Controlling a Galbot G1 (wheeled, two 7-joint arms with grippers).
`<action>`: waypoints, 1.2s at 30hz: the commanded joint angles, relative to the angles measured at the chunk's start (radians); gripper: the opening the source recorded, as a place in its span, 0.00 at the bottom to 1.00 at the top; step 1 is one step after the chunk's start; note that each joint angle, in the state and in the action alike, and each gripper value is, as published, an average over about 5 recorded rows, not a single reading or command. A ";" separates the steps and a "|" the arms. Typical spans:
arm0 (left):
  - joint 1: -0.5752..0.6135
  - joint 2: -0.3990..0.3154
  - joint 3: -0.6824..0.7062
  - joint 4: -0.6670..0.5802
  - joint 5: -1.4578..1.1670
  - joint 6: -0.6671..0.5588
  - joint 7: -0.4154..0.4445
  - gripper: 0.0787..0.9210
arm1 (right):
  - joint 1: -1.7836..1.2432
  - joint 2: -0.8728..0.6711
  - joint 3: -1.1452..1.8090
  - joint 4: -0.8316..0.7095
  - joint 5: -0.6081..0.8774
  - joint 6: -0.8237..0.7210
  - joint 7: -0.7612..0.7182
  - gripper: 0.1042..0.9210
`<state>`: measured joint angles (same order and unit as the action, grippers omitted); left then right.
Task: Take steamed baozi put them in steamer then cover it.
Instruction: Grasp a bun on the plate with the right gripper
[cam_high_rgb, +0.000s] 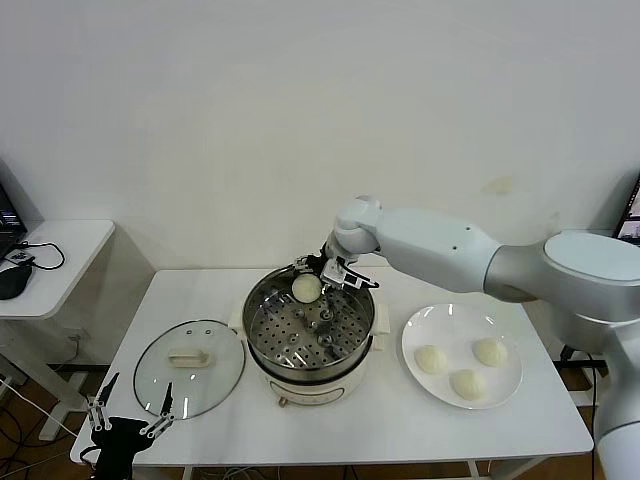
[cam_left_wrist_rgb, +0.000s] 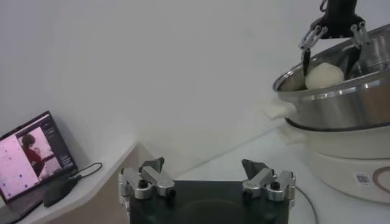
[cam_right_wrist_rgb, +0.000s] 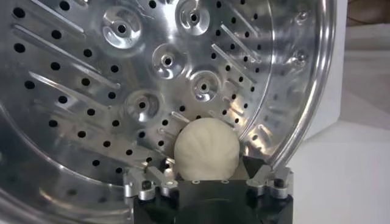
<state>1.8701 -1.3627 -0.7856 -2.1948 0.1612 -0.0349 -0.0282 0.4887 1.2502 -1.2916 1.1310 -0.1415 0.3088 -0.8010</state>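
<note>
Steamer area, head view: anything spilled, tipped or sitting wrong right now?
Nothing stands out. The steamer sits upright on its base, one baozi between the open right gripper fingers at its far rim. Three more lie on the plate, and the cover lies flat beside the steamer, near the open left gripper.

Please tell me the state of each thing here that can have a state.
Steamer: uncovered, one baozi at its far rim.
Glass lid: off, flat on table.
Plate: holds three baozi.
Right claw: open around that baozi.
Left claw: open, empty, near lid.
</note>
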 joint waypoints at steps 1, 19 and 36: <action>0.000 0.002 0.000 -0.002 0.000 0.001 0.001 0.88 | 0.151 -0.145 -0.008 0.210 0.318 -0.258 -0.130 0.88; -0.010 0.055 0.030 -0.022 -0.017 0.009 0.006 0.88 | 0.200 -0.814 -0.065 0.619 0.322 -0.676 -0.196 0.88; -0.029 0.059 0.043 0.003 -0.020 0.020 0.013 0.88 | -0.347 -0.831 0.247 0.542 0.172 -0.648 -0.160 0.88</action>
<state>1.8409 -1.3078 -0.7448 -2.1936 0.1410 -0.0139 -0.0148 0.4061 0.4689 -1.2088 1.6857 0.0767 -0.3041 -0.9629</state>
